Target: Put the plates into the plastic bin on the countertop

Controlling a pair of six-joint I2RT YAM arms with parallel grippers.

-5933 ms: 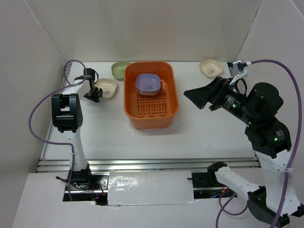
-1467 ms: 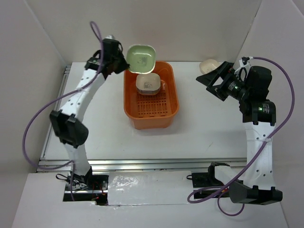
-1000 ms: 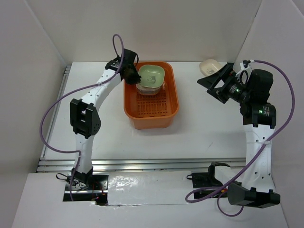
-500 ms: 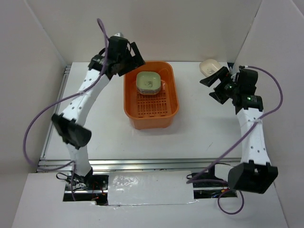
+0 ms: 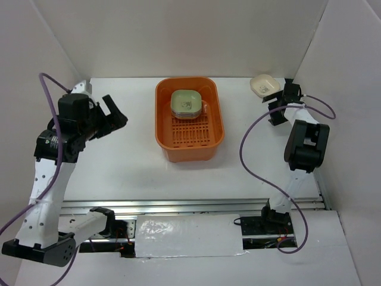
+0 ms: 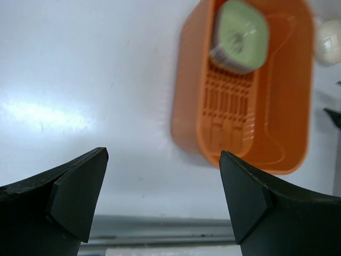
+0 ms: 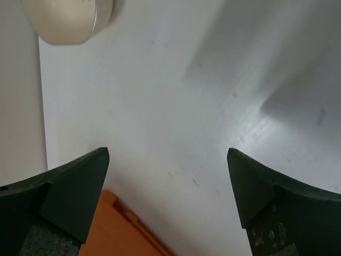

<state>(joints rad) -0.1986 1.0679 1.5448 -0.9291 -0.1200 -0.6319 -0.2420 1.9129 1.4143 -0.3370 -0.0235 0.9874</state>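
The orange plastic bin point(image 5: 188, 142) stands mid-countertop point(image 5: 134, 164), holding a stack of plates topped by a pale green one point(image 5: 186, 102). From the left wrist view the bin point(image 6: 282, 106) and the green top plate point(image 6: 240, 34) lie ahead to the right. My left gripper point(image 5: 114, 114) hangs open and empty over bare countertop left of the bin, its jaws point(image 6: 162, 154) wide apart. A cream plate point(image 5: 264, 85) sits at the back right. My right gripper point(image 5: 275, 106) is open just in front of it; the cream plate point(image 7: 69, 18) shows beyond its empty jaws point(image 7: 168, 152).
White walls close in the countertop at the back and both sides. A metal rail point(image 5: 178, 205) runs along the front edge. A corner of the orange bin point(image 7: 114, 229) shows low in the right wrist view.
My left gripper opened, left the green plate on the stack in the bin, and pulled back left. The right gripper dropped lower in front of the cream plate.
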